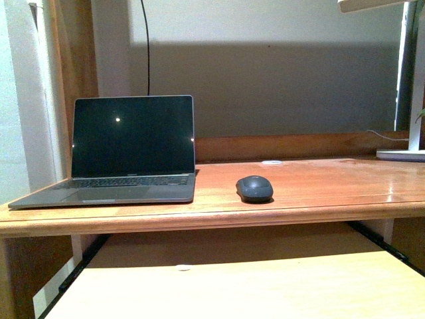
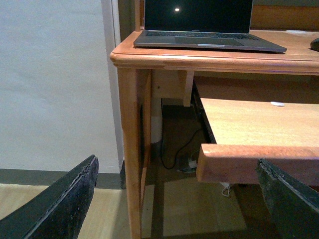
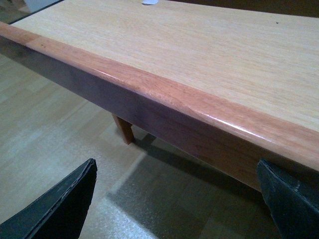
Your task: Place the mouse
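Mouse rests on wooden desk beside open laptop.

My desk is reddish wood with a shiny, smooth top that shows light patches. The pull-out shelf under it is paler wood and looks matt, with a fine grain, and its front edge is darker, glossy wood. The mouse looks like dull dark grey plastic. The laptop has a grey metal-looking body and a glossy black screen. My left fingers and right fingers are black, rough and scuffed.
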